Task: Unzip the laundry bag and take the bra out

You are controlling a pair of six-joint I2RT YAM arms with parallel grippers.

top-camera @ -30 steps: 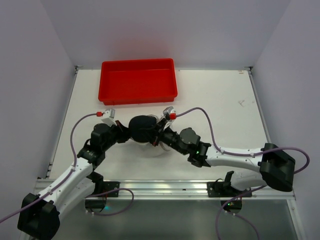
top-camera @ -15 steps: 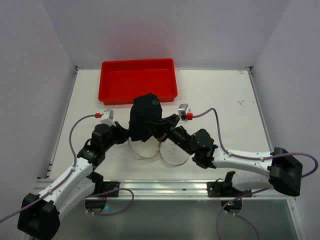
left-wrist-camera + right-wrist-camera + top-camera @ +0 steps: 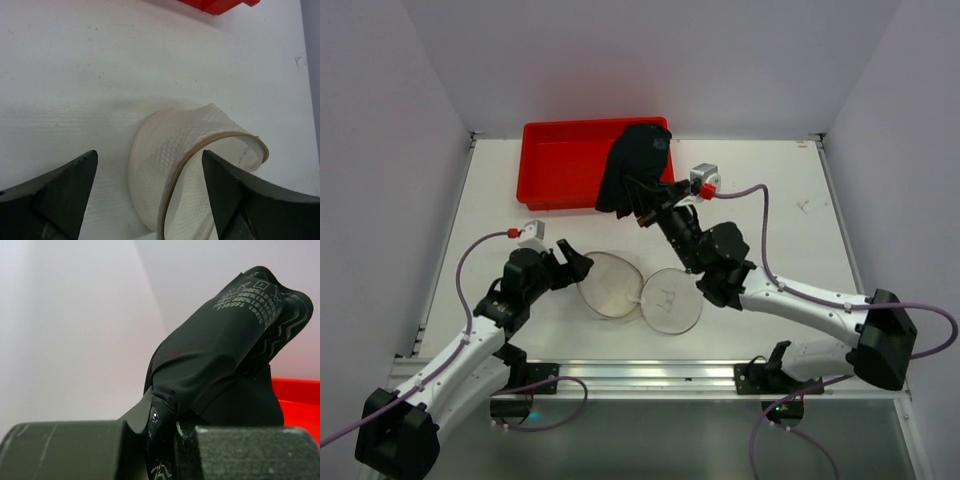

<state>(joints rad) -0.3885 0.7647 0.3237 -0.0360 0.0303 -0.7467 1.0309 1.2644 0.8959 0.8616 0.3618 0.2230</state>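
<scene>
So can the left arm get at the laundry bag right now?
Probably yes: the left gripper is open with the laundry bag lying just in front of it, and the right gripper holds the bra well away.

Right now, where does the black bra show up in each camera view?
Top view: bra upper middle, held over the red tray's right end.
Left wrist: not in view.
Right wrist: bra fills the centre, pinched in the right gripper.
Shared landmark: the red tray, top edge in left wrist, right edge in right wrist.
</scene>
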